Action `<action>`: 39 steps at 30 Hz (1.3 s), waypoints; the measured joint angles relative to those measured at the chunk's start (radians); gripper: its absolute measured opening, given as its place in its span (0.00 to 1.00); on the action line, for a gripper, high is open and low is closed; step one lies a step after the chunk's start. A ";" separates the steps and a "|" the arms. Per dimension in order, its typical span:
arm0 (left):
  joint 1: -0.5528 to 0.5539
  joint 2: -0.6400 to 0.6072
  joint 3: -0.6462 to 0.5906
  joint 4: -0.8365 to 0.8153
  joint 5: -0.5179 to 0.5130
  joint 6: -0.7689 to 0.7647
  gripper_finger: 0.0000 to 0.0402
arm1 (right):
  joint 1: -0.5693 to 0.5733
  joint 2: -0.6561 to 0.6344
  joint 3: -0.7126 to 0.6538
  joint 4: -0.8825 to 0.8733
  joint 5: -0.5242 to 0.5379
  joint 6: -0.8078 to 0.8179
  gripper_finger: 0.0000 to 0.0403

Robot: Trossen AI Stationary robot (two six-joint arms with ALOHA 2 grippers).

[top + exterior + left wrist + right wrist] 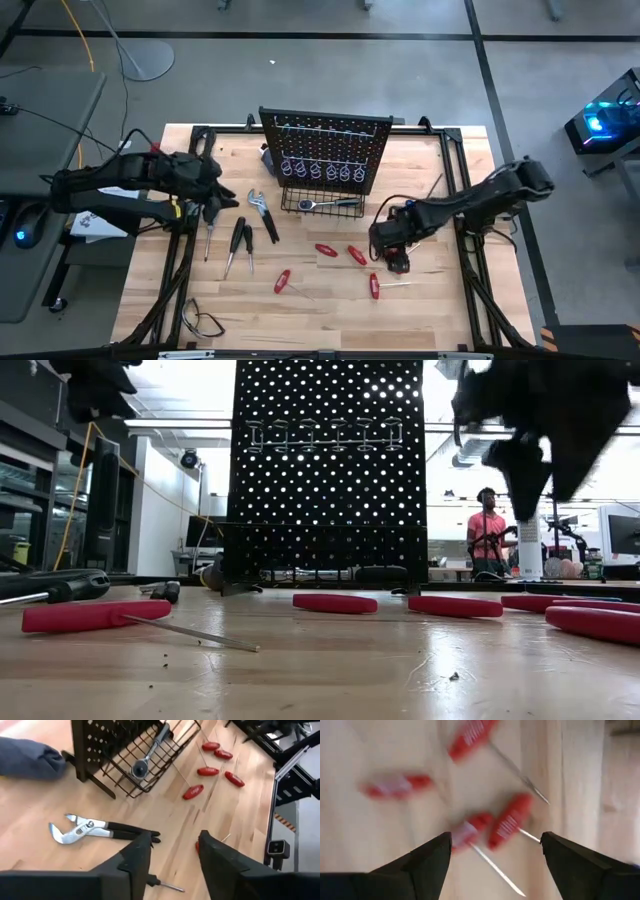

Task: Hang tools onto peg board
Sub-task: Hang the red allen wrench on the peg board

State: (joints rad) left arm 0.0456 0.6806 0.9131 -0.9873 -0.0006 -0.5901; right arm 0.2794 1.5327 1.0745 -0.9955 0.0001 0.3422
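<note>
overhead and wrist views of a two-arm bench. the left arm reaches in from the table's left edge, bent at the elbow, its left gripper [172, 855] hanging over the wood just left of the black-handled pliers [95, 828]; its fingers [137, 860] stand apart with nothing between them. the pliers lie flat, jaws open, near the wire basket [150, 775], which holds a silver ratchet [145, 760] at the foot of the peg board [325, 150]. two black-handled screwdrivers [240, 243] lie beside the pliers toward the table's front. the right arm stretches in from the right edge, wrist pitched downward, bringing the right gripper [495, 855] above the red-handled screwdrivers [507, 826] scattered on the table's right half; its jaws are spread wide and empty. the board stands upright at the table's back, a row of hooks [320, 172] across its face, no tool seen hanging on them. a pair of black-framed safety glasses [203, 322] lies at the front left corner. in the level view a person [487, 535] stands in the room behind.
</note>
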 joint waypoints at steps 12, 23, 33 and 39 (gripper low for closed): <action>-0.085 0.052 0.000 0.005 -0.016 -0.021 0.45 | -0.050 0.143 -0.071 0.020 0.077 -0.528 0.69; -0.106 0.052 0.000 0.006 -0.074 -0.038 0.45 | -0.048 0.143 -0.210 0.156 0.100 -0.549 0.49; -0.106 0.052 0.000 0.007 -0.088 -0.037 0.45 | -0.041 0.147 -0.256 0.238 0.111 -0.488 0.25; -0.106 0.052 0.000 0.006 -0.091 0.015 0.45 | -0.042 0.169 -0.245 0.225 0.115 -0.398 0.02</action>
State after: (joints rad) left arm -0.0608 0.7322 0.9131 -0.9812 -0.0917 -0.5747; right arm 0.2371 1.7015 0.8297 -0.7703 0.1155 -0.0557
